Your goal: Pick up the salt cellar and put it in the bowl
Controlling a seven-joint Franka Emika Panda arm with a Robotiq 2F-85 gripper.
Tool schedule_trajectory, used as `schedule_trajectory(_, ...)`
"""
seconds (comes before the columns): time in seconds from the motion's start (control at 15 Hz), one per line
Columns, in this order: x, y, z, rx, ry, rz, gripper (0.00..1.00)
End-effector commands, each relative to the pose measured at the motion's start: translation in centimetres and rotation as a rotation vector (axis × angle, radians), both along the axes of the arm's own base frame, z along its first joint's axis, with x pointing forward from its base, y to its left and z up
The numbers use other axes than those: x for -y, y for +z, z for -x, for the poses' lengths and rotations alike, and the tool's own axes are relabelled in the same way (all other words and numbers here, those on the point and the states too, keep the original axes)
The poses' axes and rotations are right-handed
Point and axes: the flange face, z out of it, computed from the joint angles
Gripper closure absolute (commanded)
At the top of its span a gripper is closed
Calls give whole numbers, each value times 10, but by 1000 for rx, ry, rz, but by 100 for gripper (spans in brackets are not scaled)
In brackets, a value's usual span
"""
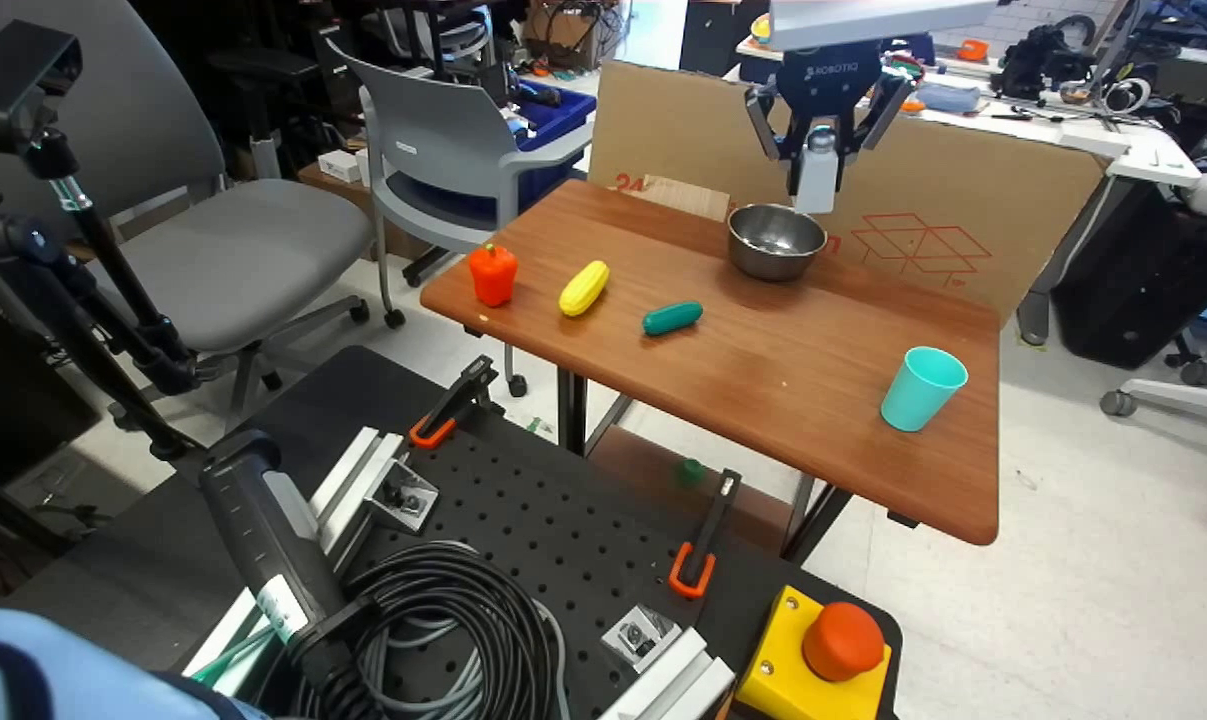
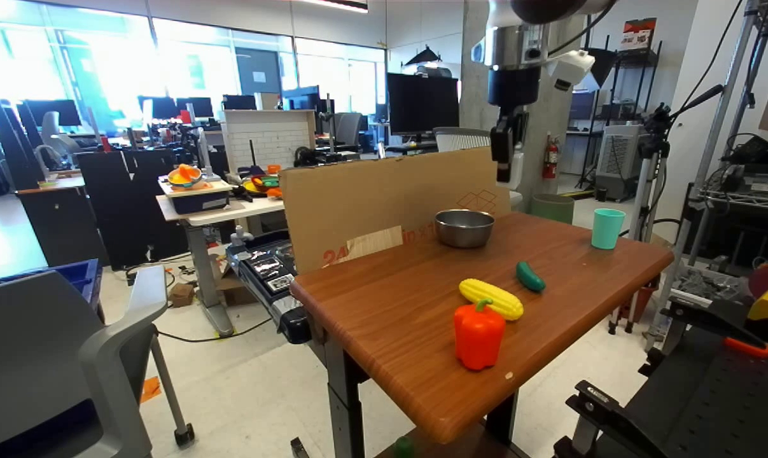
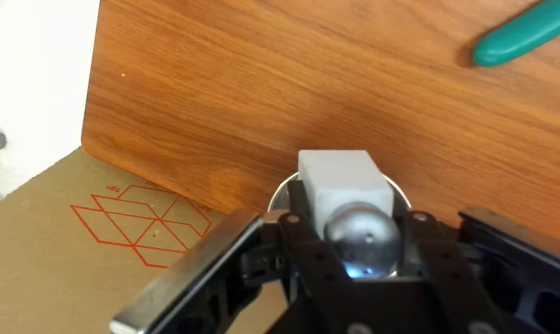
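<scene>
Tabletop (image 1: 813, 345) lies open between edge-side bowl (image 1: 771, 263) and teal cup (image 1: 920, 392).

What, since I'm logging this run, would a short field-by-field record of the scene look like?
bowl: shiny steel, upright on the brown table
cardboard panel: along the table edge near the bowl
salt cellar: white body, silvery domed end uppermost
fingers: closed on the salt cellar
height: salt cellar held above the bowl's rim level
other table items: orange-red pepper, upright; yellow corn; green elongated piece; light-teal cup, upright
task status: salt cellar not yet in the bowl
</scene>
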Motion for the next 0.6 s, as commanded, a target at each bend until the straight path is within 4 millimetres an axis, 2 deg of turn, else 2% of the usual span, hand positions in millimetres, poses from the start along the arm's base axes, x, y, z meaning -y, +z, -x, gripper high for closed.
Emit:
schedule_trajectory(0.0,-1,-22,-37,24,-19,-14,88)
schedule_trajectory(0.2,-7,-34,-55,27,-21,-29,88)
schedule_trajectory(0.53,-16,-55,-69,9,-30,-59,88)
